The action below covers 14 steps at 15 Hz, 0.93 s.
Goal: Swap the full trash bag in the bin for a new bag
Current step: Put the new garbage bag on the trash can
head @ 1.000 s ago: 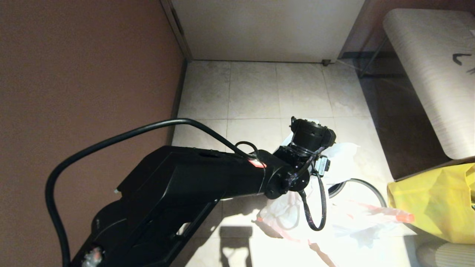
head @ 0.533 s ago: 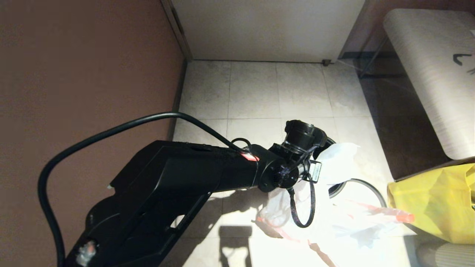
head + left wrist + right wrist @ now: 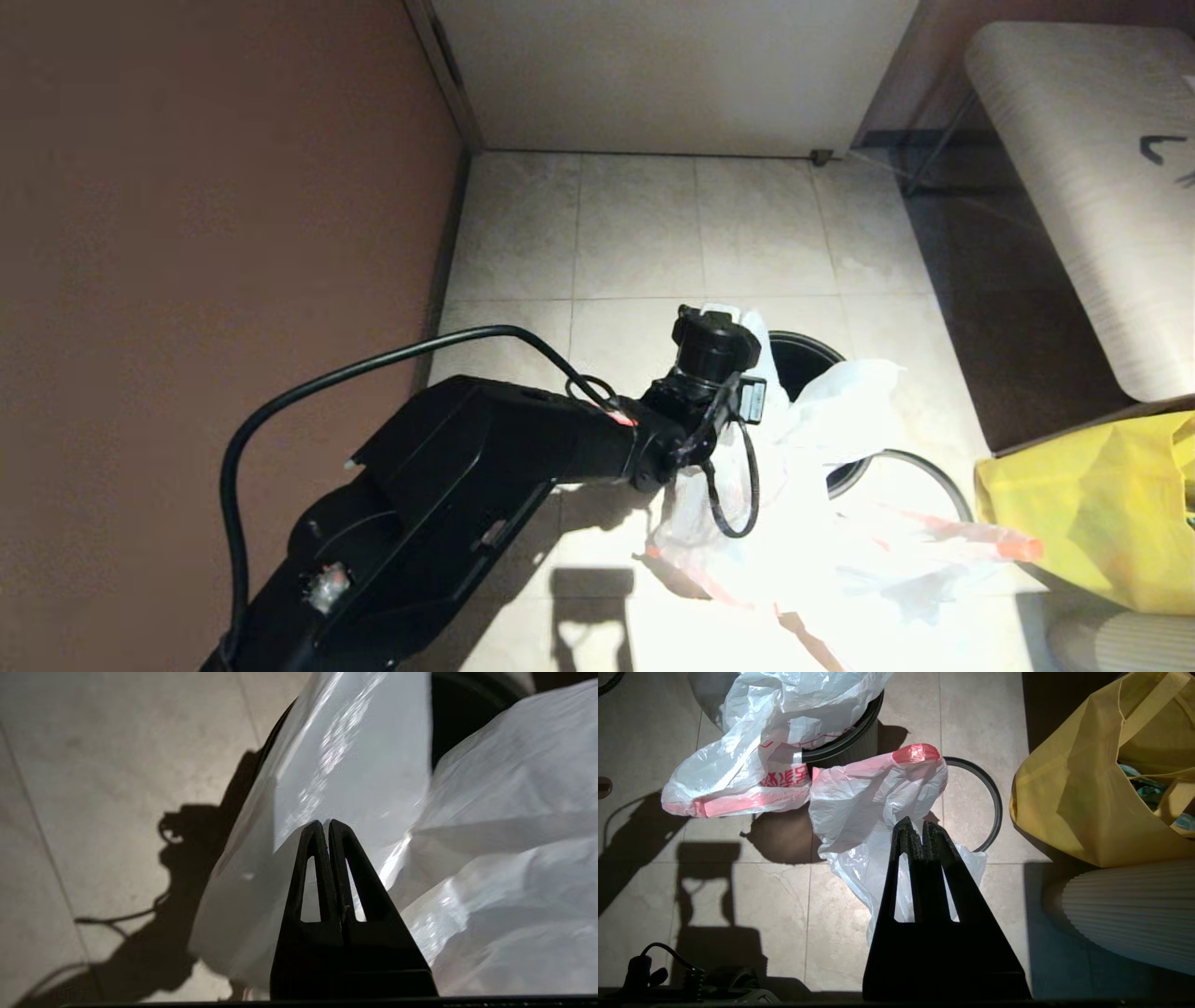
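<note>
The left gripper (image 3: pixel 325 826) is showing its two fingers pressed together at the tips, pinching the thin white bag (image 3: pixel 355 765) at the bin's left rim; the film is draping around and past the fingertips. The right gripper (image 3: pixel 916 828) is also closed, its fingers meeting with no gap; it is hanging above a loose fold of white plastic lying on the floor, and it is not touching or gripping that fold.

The bin (image 3: pixel 808 359) is standing on the pale tiled floor (image 3: pixel 635 233) near the middle of the scene, its dark opening showing beyond the left wrist, with the white bag spilling over its near and right sides. A red-printed part of the bag (image 3: pixel 738 798) is sagging down to the floor on the bin's left. The grey hoop (image 3: pixel 992 798) is lying flat on the tiles just right of the bin, partly under the plastic. A large yellow bag (image 3: pixel 1102 504) is sitting at the right, near a pale ribbed object (image 3: pixel 1129 905). A brown wall (image 3: pixel 205 205) is running along the left, and a white panel (image 3: pixel 672 65) is closing the far side.

Compared with a second ago, the left arm (image 3: pixel 485 467) is pulling back and leftward, uncovering the bin's opening.
</note>
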Motion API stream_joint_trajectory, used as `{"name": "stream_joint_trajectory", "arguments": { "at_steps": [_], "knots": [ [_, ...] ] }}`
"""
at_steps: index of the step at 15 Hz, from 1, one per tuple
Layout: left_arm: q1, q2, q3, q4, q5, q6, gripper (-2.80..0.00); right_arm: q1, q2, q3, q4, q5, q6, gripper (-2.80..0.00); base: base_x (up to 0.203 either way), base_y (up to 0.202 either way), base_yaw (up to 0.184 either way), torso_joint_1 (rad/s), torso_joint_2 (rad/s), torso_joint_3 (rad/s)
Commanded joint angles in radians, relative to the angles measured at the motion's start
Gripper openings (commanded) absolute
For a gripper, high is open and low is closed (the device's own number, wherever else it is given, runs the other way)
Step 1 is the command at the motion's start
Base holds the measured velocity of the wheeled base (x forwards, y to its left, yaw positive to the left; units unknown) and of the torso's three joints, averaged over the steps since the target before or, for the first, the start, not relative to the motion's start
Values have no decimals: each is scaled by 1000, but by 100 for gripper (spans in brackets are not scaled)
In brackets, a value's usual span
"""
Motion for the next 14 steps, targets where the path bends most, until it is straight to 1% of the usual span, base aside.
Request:
{"name": "stream_joint_trajectory", "arguments": {
  "at_steps": [1, 3, 5, 6, 7, 10, 11, 14],
  "knots": [
    [23, -84, 129, 17, 26, -33, -280, 0, 1, 0, 0, 0, 0, -280, 0, 0, 0, 0, 0, 0],
    [29, -145, 233, 29, 81, -113, -280, 0, 1, 0, 0, 0, 0, -280, 0, 0, 0, 0, 0, 0],
    [31, -179, 340, 26, 104, -172, -280, 0, 1, 0, 1, 0, 0, -280, 0, 0, 0, 0, 0, 0],
    [38, -183, 376, 23, 110, -213, 0, 0, 1, 0, 0, 0, 0, -280, 0, 0, 0, 0, 0, 0],
    [49, -172, 378, 22, 111, -227, 0, 0, 1, 0, 2, 0, 0, -280, 0, 0, 0, 0, 0, 0],
    [72, -109, 329, 21, 112, -232, 0, 0, 1, 0, 0, 0, 0, -280, 0, 0, 0, 0, 0, 0],
    [73, -105, 327, 20, 111, -234, 0, 0, 1, 0, 1, 0, 0, -280, 0, 0, 0, 0, 0, 0],
    [52, -77, 322, -42, 107, -225, 0, 0, 1, 0, 2, 0, 0, -280, 0, 0, 0, 0, 0, 0]
  ]
}}
